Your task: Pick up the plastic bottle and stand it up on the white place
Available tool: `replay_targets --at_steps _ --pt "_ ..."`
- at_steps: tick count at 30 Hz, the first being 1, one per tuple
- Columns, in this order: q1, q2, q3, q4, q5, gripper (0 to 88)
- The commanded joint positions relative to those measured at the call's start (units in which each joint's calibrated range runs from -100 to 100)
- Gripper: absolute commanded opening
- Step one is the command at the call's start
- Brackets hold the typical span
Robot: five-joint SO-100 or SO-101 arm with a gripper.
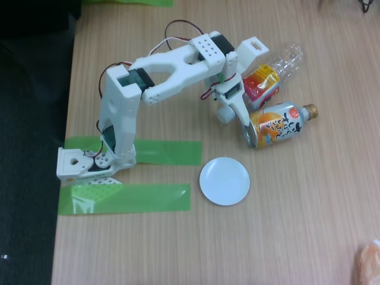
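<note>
At bottom right corner of the fixed view, a pale orange blurred thing [369,261], cut by the edge; cannot tell what. On the wooden table [297,225], nearest the lower edge, one green tape strip [127,198] laid flat, a second green tape strip [160,152] just above and parallel. Just right of the strips, the white place [224,181]: small round plate, bare, nothing standing on it. Between the strips at left, white arm base [80,163]; from there the arm [172,65] up and over to the right, red and black wires looping at the joints.

Further back, right of the plate, an orange-and-silver can-bottle [278,123] with gold cap, lying on its side, cap toward the right. Just behind and touching or nearly touching it, the plastic bottle [274,75]: clear, ribbed, pink-red-and-yellow label, also lying on its side, clear end pointing up-right, white cap showing just past the claw. Well apart from the plate.

Gripper [243,101] down at the label end of the plastic bottle, one white finger [242,111] across the gap between both bottles. Open, not gripping.

At far top edge, another scrap of green tape [127,2].
</note>
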Motion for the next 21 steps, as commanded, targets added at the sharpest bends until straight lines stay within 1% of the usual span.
replay_targets --at_steps 1,6,17,19,21 --pt "0.2 -0.2 0.1 -0.4 0.3 47.3" --pt "0.3 0.9 2.4 -2.3 0.3 47.3" --pt "2.2 3.5 1.7 -2.3 0.3 47.1" --pt "2.4 3.3 1.7 -2.2 0.3 43.7" --pt "2.6 3.0 1.7 -2.2 0.3 36.5"
